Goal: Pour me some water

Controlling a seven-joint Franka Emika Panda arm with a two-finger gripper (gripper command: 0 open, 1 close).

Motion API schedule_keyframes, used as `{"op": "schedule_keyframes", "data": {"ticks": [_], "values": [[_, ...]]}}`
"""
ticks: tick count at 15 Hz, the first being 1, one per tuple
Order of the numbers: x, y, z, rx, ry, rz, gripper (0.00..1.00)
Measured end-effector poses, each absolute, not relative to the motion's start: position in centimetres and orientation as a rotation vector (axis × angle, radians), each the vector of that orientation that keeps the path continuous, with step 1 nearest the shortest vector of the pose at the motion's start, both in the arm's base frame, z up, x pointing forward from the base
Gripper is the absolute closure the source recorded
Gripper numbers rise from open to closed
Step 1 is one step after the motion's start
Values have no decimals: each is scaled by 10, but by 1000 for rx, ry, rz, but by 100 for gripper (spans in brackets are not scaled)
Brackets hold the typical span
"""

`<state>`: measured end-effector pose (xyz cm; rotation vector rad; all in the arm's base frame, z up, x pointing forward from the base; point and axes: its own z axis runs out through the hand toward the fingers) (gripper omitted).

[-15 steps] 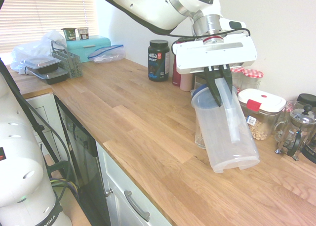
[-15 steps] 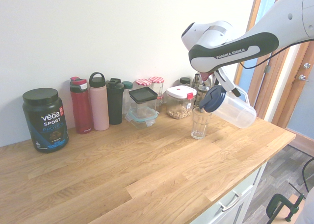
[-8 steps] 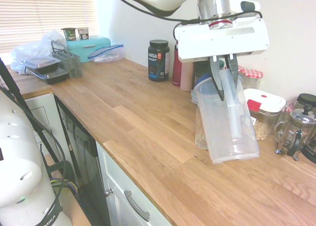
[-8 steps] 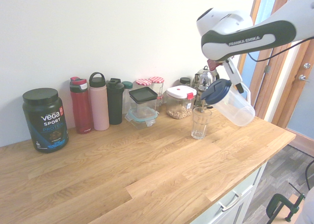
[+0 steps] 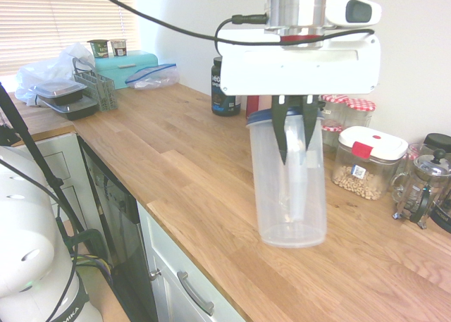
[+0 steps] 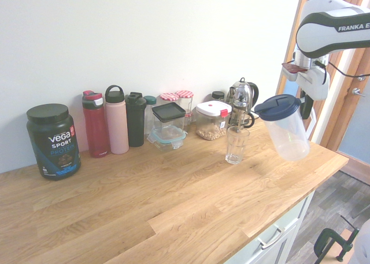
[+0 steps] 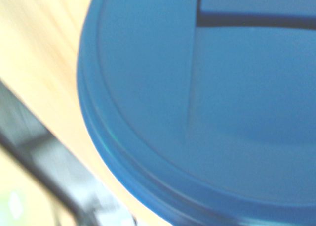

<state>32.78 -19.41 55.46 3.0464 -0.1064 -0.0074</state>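
We've got the gripper [image 5: 296, 128] clamped on the jug [image 6: 285, 129] handle, jug hanging near upright above the worktop [image 6: 173, 206], glass [image 6: 236, 144] standing well off its spout side.

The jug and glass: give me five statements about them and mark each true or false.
1. The hand holds the jug by its handle. True.
2. The jug hangs nearly upright above the counter. True.
3. The jug's lid is red. False: it is blue.
4. The glass lies on its side. False: it stands upright on the counter.
5. The jug rests inside the glass. False: they are apart.
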Motion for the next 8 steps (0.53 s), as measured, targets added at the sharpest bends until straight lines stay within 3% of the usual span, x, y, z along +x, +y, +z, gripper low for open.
{"op": "schedule_keyframes", "data": {"ticks": [8], "values": [[271,-47,528,3219,-571,262,100]]}}
